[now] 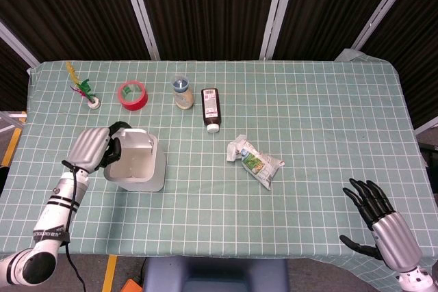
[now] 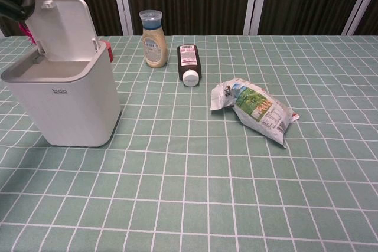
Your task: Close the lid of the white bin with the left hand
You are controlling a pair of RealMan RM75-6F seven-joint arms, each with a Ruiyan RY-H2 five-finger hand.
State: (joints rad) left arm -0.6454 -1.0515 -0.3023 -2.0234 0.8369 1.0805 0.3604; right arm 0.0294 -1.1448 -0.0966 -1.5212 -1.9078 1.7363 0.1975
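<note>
The white bin [image 1: 139, 168] stands at the table's left, and its hinged lid [image 1: 137, 143] is raised and roughly upright behind the opening. In the chest view the bin [image 2: 63, 102] is at the left with the lid [image 2: 64, 28] standing roughly upright. My left hand [image 1: 92, 146] is just left of the bin, and its dark fingers [image 1: 116, 147] touch the lid's top edge from behind. In the chest view only its fingertips [image 2: 18, 3] show, at the lid's upper left corner. My right hand [image 1: 381, 228] is open near the front right edge of the table, holding nothing.
A brown bottle [image 1: 211, 109] lies right of the bin, behind a crumpled snack bag [image 1: 256, 162]. A small jar [image 1: 181, 93], a red tape roll [image 1: 133, 95] and a feathered shuttlecock [image 1: 85, 91] stand along the back.
</note>
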